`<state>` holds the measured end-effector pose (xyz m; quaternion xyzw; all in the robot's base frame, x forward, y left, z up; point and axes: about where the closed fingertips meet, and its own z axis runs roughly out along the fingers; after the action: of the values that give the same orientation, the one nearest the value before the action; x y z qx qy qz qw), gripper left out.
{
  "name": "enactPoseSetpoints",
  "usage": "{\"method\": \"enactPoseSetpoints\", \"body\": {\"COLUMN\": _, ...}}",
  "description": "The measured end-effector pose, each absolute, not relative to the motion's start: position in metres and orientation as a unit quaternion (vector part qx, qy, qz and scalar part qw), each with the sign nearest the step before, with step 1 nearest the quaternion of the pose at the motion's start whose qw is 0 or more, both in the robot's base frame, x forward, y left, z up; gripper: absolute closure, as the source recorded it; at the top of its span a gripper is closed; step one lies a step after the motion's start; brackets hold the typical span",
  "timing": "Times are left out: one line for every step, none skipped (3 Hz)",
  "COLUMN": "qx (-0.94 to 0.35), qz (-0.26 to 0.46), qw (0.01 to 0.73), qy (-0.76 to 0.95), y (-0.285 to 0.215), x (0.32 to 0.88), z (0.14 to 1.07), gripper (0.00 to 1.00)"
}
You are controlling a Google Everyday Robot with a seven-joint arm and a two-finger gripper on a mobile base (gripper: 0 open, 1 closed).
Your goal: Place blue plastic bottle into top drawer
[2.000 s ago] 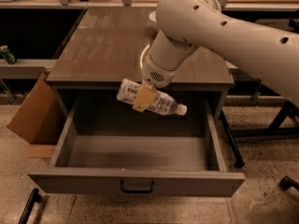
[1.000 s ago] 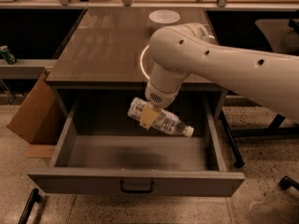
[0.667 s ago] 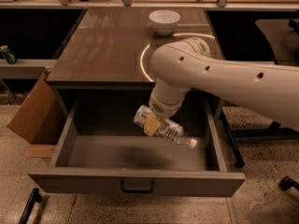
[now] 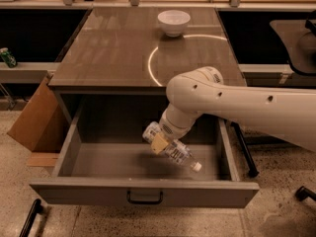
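Observation:
The top drawer (image 4: 143,195) is pulled wide open below the brown counter, with its dark pull handle at the front centre. My gripper (image 4: 161,141) reaches down into the drawer from the right on the white arm and is opening on the blue plastic bottle (image 4: 174,152). The bottle looks pale and clear, with a white label and a white cap. It is tilted, cap end down to the right, close above the drawer floor. I cannot tell whether it touches the floor.
A white bowl (image 4: 173,22) stands at the back of the counter top (image 4: 108,53). A cardboard box (image 4: 34,120) leans at the drawer's left. A green can (image 4: 7,57) sits on a shelf at far left. A dark chair (image 4: 296,38) is at right.
The arm has lowered and moved forward and right, carrying the bottle from the counter's front edge down into the open drawer. The bowl has come into full view.

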<state>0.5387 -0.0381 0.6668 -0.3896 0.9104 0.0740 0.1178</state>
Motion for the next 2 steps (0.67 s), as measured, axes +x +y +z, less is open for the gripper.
{"method": "enactPoseSetpoints", "body": {"qx": -0.373, "qz": 0.084, "qw": 0.124, "qy": 0.916, "y": -0.0381, "x": 0.5457, "z": 0.6474, "gripper": 0.59}}
{"method": "enactPoseSetpoints", "body": {"qx": -0.361, "qz": 0.086, "qw": 0.126, "qy": 0.92, "y": -0.0419, "x": 0.55, "z": 0.6384, "gripper": 0.36}}
